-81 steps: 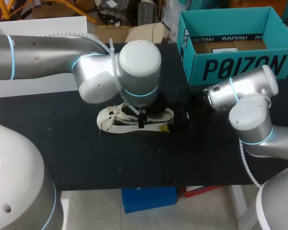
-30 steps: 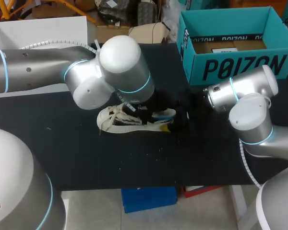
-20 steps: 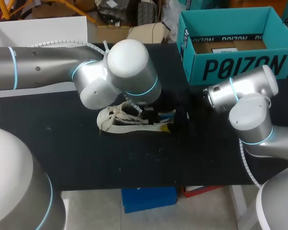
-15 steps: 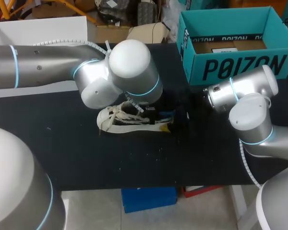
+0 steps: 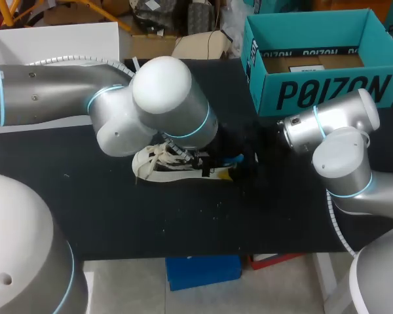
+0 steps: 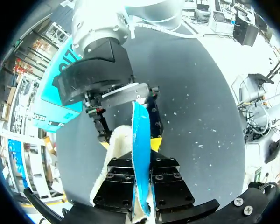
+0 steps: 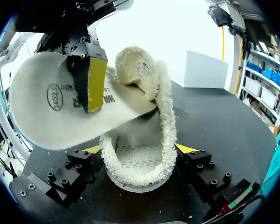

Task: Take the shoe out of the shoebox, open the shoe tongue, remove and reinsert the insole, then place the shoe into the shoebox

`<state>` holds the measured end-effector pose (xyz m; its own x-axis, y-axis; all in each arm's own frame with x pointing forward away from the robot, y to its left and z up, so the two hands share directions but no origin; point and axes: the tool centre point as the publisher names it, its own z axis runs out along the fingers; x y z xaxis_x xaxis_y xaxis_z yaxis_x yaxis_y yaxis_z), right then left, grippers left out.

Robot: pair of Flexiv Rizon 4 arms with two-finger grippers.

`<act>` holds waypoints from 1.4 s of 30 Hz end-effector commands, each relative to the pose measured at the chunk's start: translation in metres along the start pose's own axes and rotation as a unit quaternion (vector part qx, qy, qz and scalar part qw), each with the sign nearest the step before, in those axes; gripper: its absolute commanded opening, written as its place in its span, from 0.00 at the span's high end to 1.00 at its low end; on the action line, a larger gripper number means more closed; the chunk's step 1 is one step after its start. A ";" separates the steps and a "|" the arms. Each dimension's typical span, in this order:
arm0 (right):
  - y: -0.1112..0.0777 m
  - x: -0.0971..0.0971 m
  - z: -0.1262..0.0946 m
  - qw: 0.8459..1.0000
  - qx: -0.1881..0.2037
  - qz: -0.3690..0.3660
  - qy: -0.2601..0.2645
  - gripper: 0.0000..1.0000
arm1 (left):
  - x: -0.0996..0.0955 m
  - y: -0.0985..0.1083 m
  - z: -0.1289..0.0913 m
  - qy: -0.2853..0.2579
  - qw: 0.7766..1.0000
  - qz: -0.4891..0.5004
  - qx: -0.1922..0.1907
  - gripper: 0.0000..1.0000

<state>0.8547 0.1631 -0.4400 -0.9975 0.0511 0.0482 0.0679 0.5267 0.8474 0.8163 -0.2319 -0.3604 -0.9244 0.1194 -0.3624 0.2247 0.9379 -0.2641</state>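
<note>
Cream insole with blue underside (image 7: 42,116) is partly pulled out of the cream fuzzy lace-up shoe (image 5: 158,171), heel end raised over its heel opening, front part still inside, long axis roughly along the shoe's. Left gripper (image 6: 141,158) is pinching the insole. Right gripper (image 7: 139,151) is clamping the shoe's heel from both sides. Teal cardboard shoebox (image 5: 314,91) is sitting well apart from the shoe, on its heel side.

One shoe (image 5: 158,171), one insole (image 7: 42,105), one teal shoebox (image 5: 327,91), two arms: left arm (image 5: 150,98), right arm (image 5: 340,154)

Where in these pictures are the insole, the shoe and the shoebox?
insole (image 7: 37,116): right wrist view, on its cream printed face.
shoe (image 7: 139,182): right wrist view, on its fleecy heel rim.
shoebox (image 5: 334,91): head view, on its teal front wall.
</note>
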 end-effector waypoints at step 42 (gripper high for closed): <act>-0.002 -0.001 0.002 1.000 0.001 0.000 0.000 1.00 | -0.021 -0.102 -0.226 0.040 0.902 -0.246 0.354 1.00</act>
<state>0.8547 0.1631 -0.4400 -0.9975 0.0510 0.0482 0.0678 0.5267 0.8473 0.7611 -0.2855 -0.1317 -0.9773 0.0395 -0.2082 0.1933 0.5691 -0.7992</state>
